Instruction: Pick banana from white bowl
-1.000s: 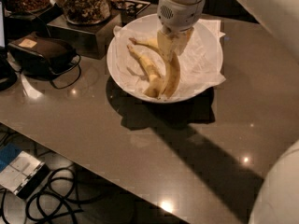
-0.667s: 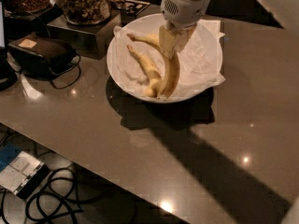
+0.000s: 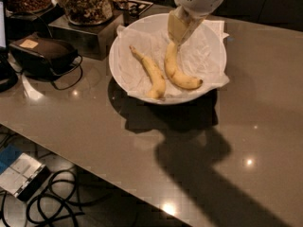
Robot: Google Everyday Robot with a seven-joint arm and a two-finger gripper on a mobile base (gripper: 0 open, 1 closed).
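The white bowl lined with crumpled white paper stands on the dark table. Two bananas lie in it. The banana, thick and strongly curved, is on the right, with its dark-tipped blunt end low toward the front right rim. Its upper end runs up between the cream fingers of my gripper, which hangs over the middle of the bowl from above and is shut on that end. The slimmer banana with a long thin stem lies to its left, free of the gripper.
Glass jars of snacks stand on a metal box at the back left. A black case with a cable lies left of the bowl. Cables and a small box lie on the floor beyond the table's front edge.
The gripper has risen from deep among the bananas to above the bowl's middle. The curved banana has swung, its upper end now up at the fingers.
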